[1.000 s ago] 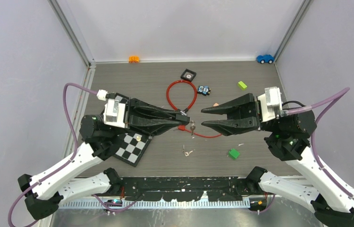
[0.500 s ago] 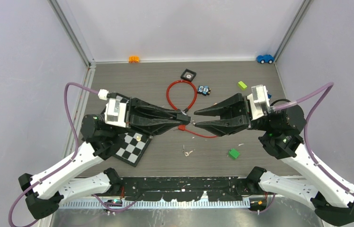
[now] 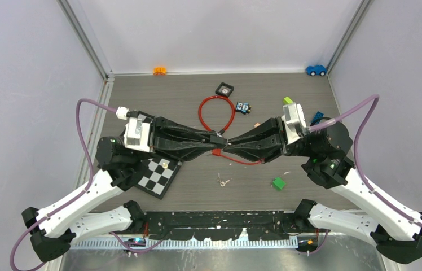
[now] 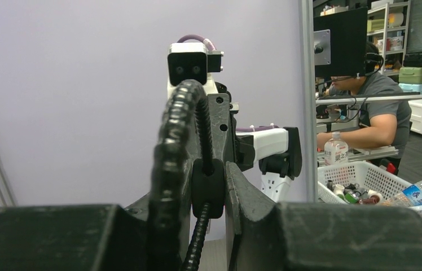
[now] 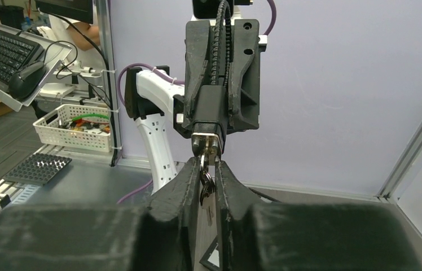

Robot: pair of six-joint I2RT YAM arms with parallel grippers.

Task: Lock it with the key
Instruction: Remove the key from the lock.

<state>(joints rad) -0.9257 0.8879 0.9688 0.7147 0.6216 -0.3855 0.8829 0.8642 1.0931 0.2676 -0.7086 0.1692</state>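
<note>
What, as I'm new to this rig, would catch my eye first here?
The two grippers meet tip to tip at mid-table: the left gripper clamps the black lock, the right gripper pinches the key in it. Behind them loops a red cable; a checkerboard lies under the left arm.

two arms reaching inward, gripper tips meeting nose to nose above the table's middle.
the left arm (image 3: pixel 84 197) stretches from its base at the near left and bends at the elbow, its wrist level and pointing right; the left gripper (image 3: pixel 218 139) has its jaws drawn in tight on the lock (image 5: pixel 209 107). the right arm (image 3: pixel 366 192) mirrors it from the near right, wrist pointing left and tilted slightly up; the right gripper (image 3: pixel 232 144) has its fingers (image 5: pixel 190 180) pinched narrow on the key (image 5: pixel 209 159), tips almost touching the left gripper's.
</note>
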